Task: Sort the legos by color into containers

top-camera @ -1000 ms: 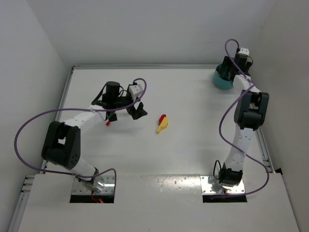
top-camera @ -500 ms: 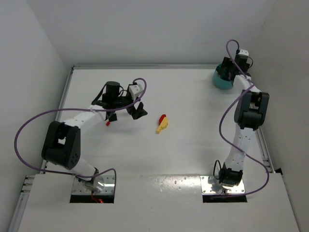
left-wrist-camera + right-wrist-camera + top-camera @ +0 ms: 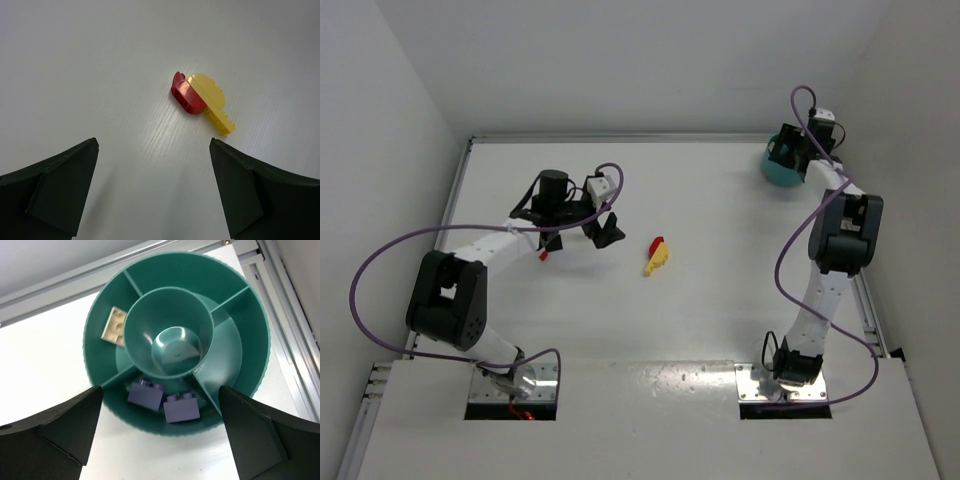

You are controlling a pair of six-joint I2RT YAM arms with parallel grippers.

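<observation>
A red lego [image 3: 657, 242] and a yellow lego [image 3: 659, 260] lie touching mid-table. They also show in the left wrist view, red [image 3: 187, 94] and yellow [image 3: 213, 102]. My left gripper [image 3: 582, 235] is open and empty, just left of them; in the left wrist view [image 3: 152, 146] the pair lies ahead of it. A tiny red lego [image 3: 543, 254] lies by the left arm. My right gripper [image 3: 790, 150] hovers open and empty over the teal bowl [image 3: 777, 172]. In the right wrist view [image 3: 160, 388], two purple legos [image 3: 145, 393] [image 3: 181, 408] lie in the bowl's near compartment and a pale flat lego [image 3: 114, 324] in the left one.
The bowl [image 3: 261, 340] stands in the far right corner, close to the metal rail [image 3: 285, 315] along the table edge. White walls enclose the table on three sides. The bowl's centre cup and right compartment hold nothing.
My right gripper has shifted slightly nearer to the arm bases over the bowl. The left arm and the legos on the table have not moved.
</observation>
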